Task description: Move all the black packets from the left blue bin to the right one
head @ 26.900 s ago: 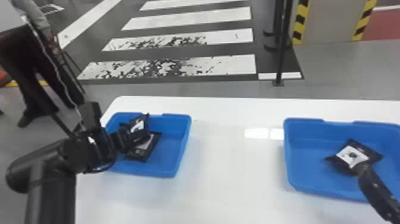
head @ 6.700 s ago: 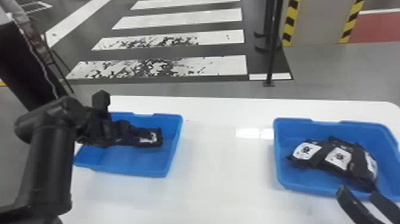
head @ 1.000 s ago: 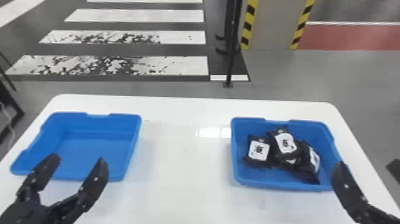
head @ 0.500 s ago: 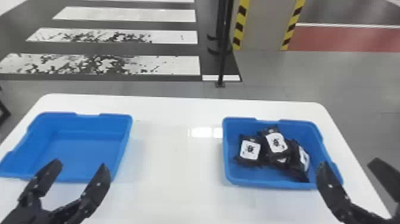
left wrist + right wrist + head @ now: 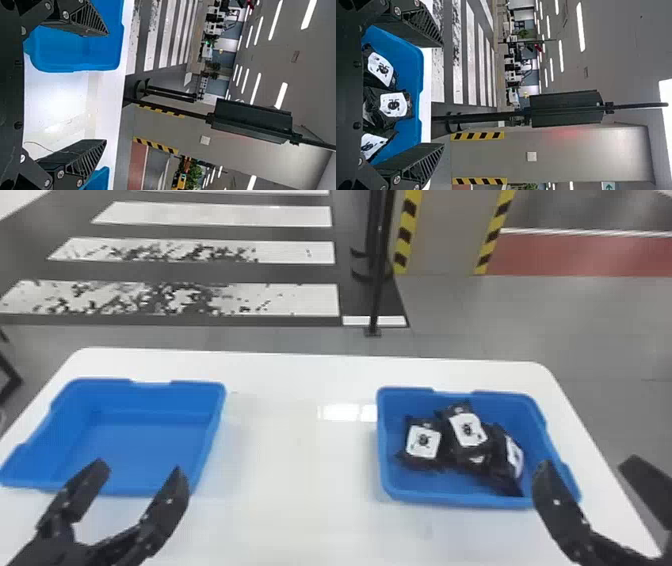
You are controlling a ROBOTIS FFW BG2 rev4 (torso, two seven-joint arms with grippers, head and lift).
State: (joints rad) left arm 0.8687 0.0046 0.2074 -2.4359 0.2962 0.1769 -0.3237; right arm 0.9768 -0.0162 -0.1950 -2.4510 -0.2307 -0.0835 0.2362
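Beyond the far edge of the white table (image 5: 300, 470) lies a striped crossing (image 5: 200, 299). The black packets (image 5: 467, 432) are heaped in the right bin (image 5: 450, 500), toward the right edge; the left bin (image 5: 150, 395), by the left edge, shows bare floor, so the transfer looks complete. Left gripper (image 5: 141, 467) and right gripper (image 5: 589, 464) hover nearer, spread wide, gripping nothing.

The left blue bin (image 5: 150, 435) sits at nine o'clock on the white worktop (image 5: 300, 475), upright, its smooth floor showing. The right blue bin (image 5: 450, 500), also upright, sits at three o'clock. Inside it, glossy, crumpled black packets with white labels lie heaped: one (image 5: 423, 441) towards nine o'clock, one (image 5: 468, 429) towards twelve, one (image 5: 513, 457) tilted towards four
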